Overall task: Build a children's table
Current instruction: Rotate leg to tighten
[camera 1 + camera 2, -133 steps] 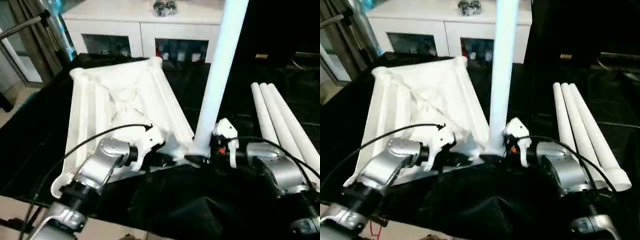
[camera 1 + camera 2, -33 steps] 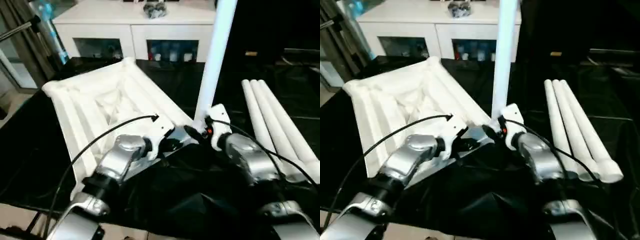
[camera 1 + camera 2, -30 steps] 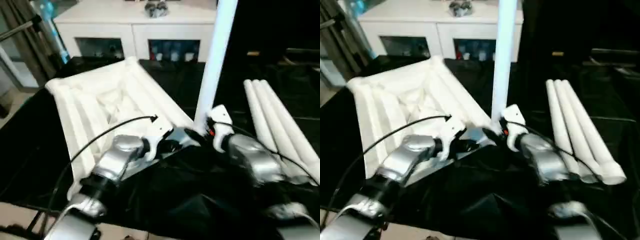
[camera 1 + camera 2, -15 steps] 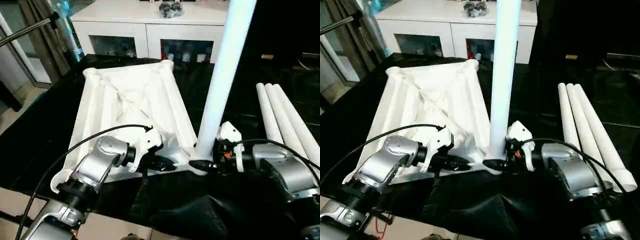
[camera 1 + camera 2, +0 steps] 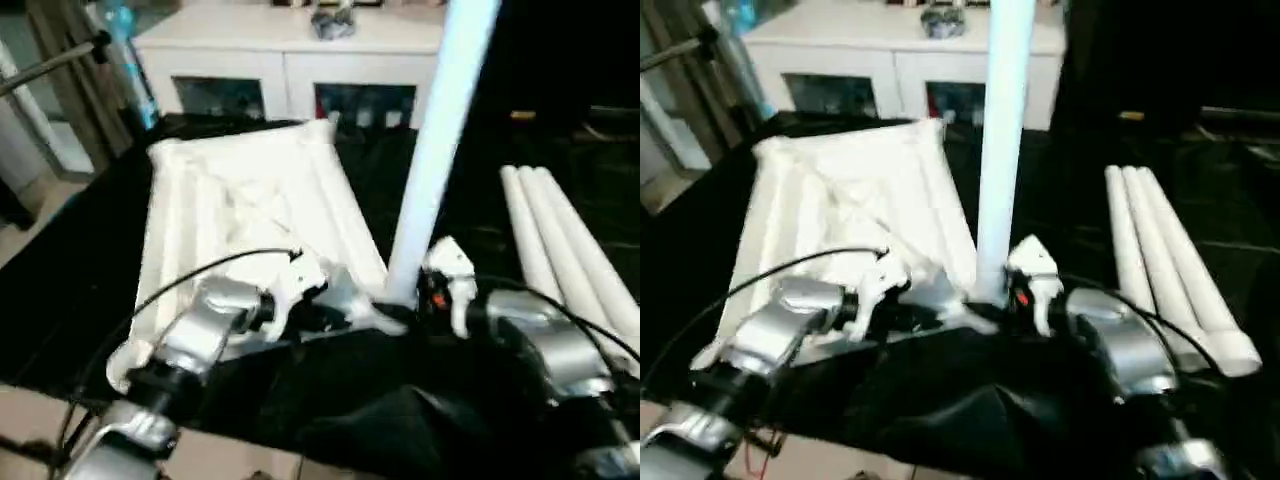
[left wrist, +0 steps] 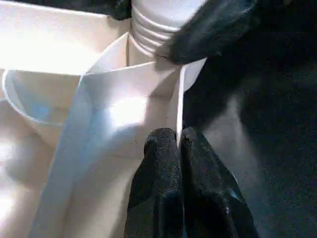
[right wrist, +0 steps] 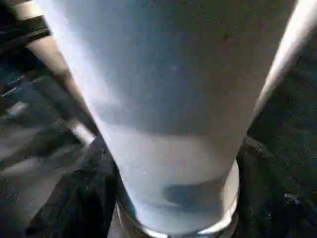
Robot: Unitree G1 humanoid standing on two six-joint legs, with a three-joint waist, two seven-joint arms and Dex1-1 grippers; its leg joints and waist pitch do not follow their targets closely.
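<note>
I see the black table (image 5: 90, 270) under everything, with the white cabinet (image 5: 290, 60) behind it against the far side. The tabletop (image 5: 240, 220) lies upside down on the black surface, ribbed underside up, left of centre in my head views. One leg (image 5: 435, 150) stands upright at the tabletop's near right corner, its threaded end seated in the corner socket (image 6: 148, 29). Three spare legs (image 5: 565, 260) lie side by side on the table to the right, well apart from the tabletop.

My left gripper (image 6: 179, 148) has its fingers pressed together on the thin outer wall of the tabletop, right by the socket corner; a sliver of the rim sits between the fingertips. My right gripper (image 5: 398, 318) is at the base of the upright leg, black fingers (image 7: 84, 198) on either side of the tube near its foot. I read it as clasping the leg, though actual contact is hard to confirm. Both silver forearms reach in from the near edge.
</note>
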